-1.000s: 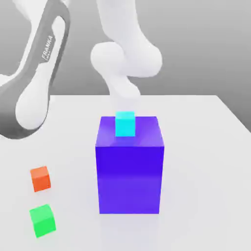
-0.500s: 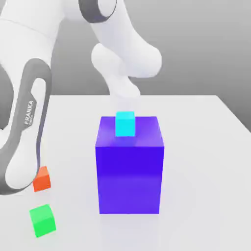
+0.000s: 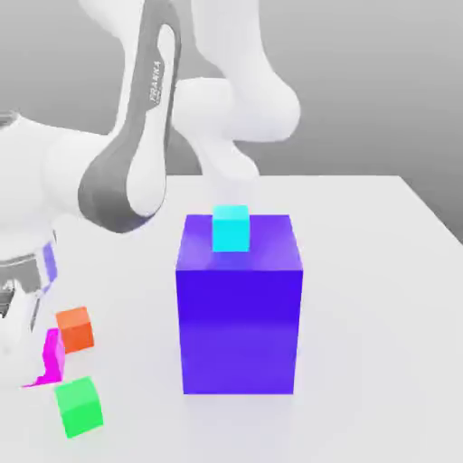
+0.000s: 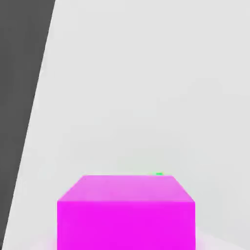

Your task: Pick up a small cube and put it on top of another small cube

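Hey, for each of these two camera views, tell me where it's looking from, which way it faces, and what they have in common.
Exterior view: sits off the arm, above table height, looking down and across the white table at the big blue block with the cyan cube on top; the white and grey arm links show, reaching to this view's left.
Hand view: rides on the hand, facing the magenta cube close up, with a green speck behind it.
Shared: the table, the magenta cube and probably the green cube.
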Available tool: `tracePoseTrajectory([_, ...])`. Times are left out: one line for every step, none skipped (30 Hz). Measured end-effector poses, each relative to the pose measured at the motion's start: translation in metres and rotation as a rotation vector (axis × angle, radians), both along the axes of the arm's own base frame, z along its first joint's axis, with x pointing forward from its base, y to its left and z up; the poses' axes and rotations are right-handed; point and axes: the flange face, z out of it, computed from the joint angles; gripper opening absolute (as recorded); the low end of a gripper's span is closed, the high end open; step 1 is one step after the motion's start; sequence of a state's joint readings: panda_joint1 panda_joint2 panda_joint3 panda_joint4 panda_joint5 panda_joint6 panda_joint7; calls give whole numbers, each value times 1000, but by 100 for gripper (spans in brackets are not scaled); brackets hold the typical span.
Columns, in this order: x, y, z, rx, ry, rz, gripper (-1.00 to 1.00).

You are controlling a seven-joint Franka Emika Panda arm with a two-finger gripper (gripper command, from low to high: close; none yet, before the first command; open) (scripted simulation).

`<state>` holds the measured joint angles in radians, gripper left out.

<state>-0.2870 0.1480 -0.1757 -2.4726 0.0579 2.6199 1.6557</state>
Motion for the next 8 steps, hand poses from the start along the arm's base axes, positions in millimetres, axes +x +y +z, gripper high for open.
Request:
tracePoseTrajectory([-1,2,-10,-1,1,-3,-100])
tracePoseTrajectory([-2,2,-21,-2,1,-4,-100])
tracePoseTrajectory([-2,3,-34,-2,1,-5,-100])
tracePoseTrajectory([-3,4,-47,-2,2,-4,-100])
tracePoseTrajectory([-3,4,-54,-2,2,-4,100])
tracePoseTrajectory([-3,4,-54,-2,2,-4,100])
tracePoseTrajectory([-3,4,-54,-2,2,-4,100])
tracePoseTrajectory([-3,4,-54,-2,2,-4,100])
